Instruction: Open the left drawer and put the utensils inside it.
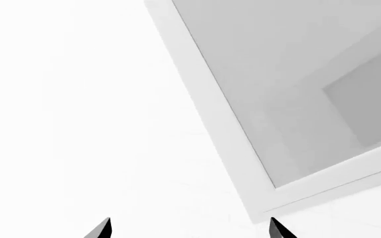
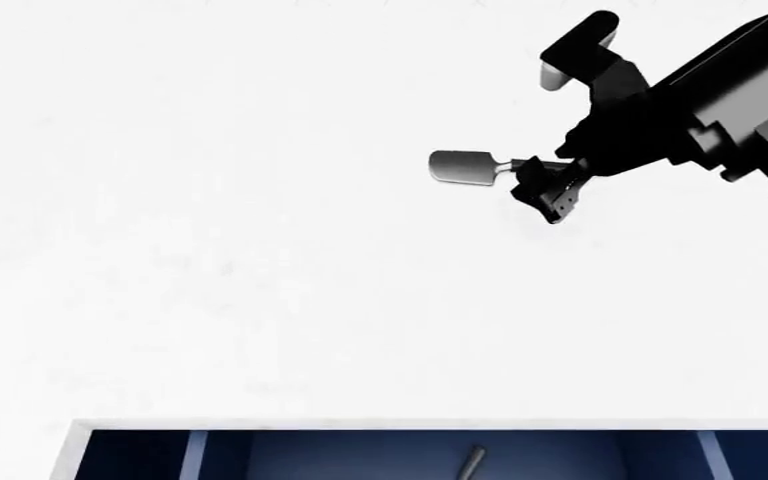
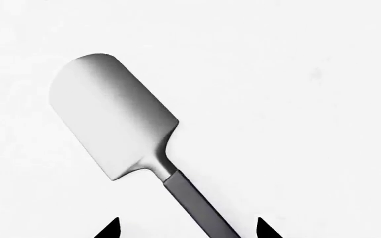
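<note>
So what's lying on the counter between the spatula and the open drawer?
Nothing: in the head view, only bare white countertop separates the spatula, at the right gripper, from the open left drawer.

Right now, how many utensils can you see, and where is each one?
2. The spatula lies on the white counter at the right gripper. A second utensil, only partly visible, lies inside the open left drawer.

1. We see the spatula [image 3: 114, 121]: grey blade, dark grey handle.
2. We see the left drawer [image 2: 357, 455]: navy-blue inside, white rim.
3. We see the right gripper [image 2: 544, 195]: black.
4. We see the countertop [image 2: 224, 250]: plain white.
</note>
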You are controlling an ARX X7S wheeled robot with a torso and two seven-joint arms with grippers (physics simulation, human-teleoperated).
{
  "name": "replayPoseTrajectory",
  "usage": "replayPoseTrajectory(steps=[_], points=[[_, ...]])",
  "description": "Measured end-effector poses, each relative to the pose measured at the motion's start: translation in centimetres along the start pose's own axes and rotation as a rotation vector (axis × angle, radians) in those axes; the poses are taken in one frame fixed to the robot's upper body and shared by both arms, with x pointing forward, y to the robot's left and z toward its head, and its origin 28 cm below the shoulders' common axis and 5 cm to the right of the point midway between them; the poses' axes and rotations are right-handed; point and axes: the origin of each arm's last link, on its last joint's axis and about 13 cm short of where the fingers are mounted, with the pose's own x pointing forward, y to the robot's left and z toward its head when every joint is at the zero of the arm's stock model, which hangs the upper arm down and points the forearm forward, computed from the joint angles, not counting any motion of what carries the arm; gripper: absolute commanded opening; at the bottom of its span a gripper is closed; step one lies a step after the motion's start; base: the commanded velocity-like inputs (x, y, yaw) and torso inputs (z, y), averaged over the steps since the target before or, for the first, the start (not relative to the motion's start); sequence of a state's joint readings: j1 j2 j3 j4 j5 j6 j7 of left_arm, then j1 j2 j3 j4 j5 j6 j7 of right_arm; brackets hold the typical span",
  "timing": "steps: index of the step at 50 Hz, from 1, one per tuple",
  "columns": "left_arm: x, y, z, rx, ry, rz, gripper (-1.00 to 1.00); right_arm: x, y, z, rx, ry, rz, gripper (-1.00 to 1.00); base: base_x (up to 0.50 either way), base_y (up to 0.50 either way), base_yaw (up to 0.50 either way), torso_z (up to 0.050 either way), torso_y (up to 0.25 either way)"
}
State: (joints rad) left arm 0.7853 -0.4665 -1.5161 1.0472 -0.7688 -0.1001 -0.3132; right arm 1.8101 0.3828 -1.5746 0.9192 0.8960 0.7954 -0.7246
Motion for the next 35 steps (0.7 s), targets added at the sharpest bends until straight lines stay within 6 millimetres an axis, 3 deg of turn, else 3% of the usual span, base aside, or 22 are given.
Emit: replayPoseTrajectory(steps=[35], points=[[-0.39,-0.85,-0.56,-0.008,0.003,-0.022,1.0,0.54,0.39,0.96,0.193,0.04,-0.028,1.0,0.0,0.0,0.0,-0.003,-0.01]])
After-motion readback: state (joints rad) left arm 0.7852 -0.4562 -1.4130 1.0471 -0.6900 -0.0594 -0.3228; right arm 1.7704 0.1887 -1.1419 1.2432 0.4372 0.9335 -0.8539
